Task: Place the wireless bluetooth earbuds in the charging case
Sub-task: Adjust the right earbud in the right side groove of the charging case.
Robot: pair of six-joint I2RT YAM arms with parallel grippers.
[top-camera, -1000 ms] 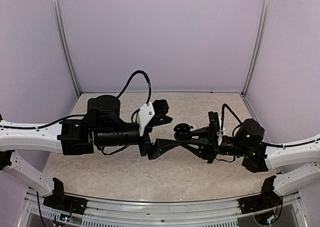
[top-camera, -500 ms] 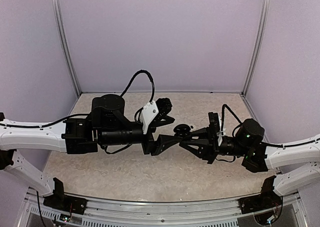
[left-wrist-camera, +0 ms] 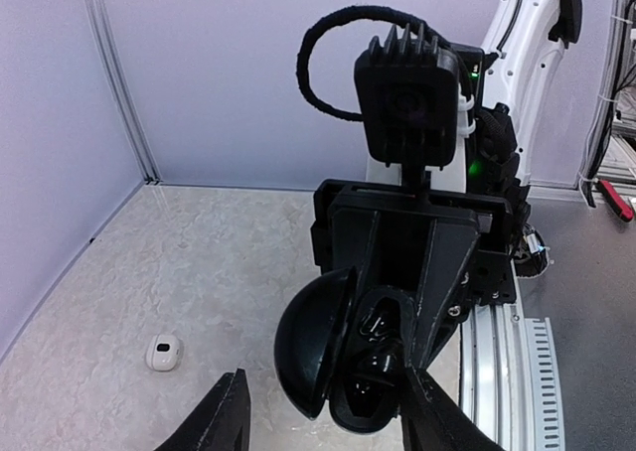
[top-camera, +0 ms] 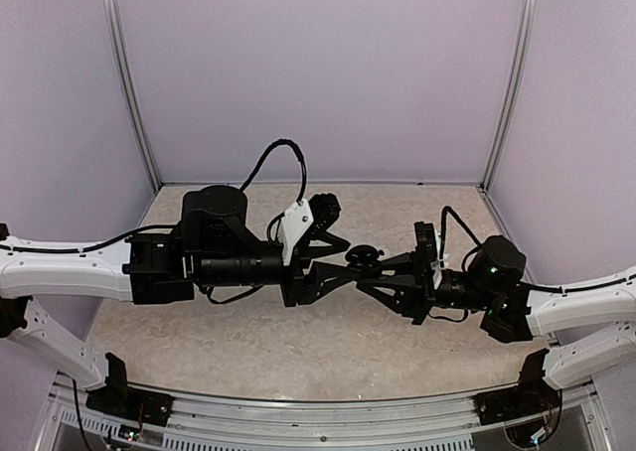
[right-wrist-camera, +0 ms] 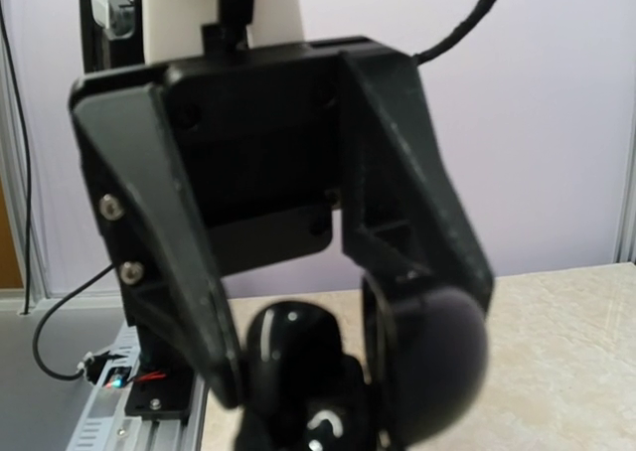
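In the middle of the top view, our right tool [top-camera: 363,272] is clamped on the open black charging case [left-wrist-camera: 318,352], its lid swung to the back. Our left tool [left-wrist-camera: 323,416] is half open just below it, holding nothing. We cannot tell whether earbuds sit in its wells.

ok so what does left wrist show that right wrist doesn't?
Left wrist only: a small white object lying on the table, and the right gripper with its jaws closed on the charging case. Right wrist only: the left gripper seen head-on, jaws apart. Both: the black case, lid open, held above the table; it is blurred in right wrist.
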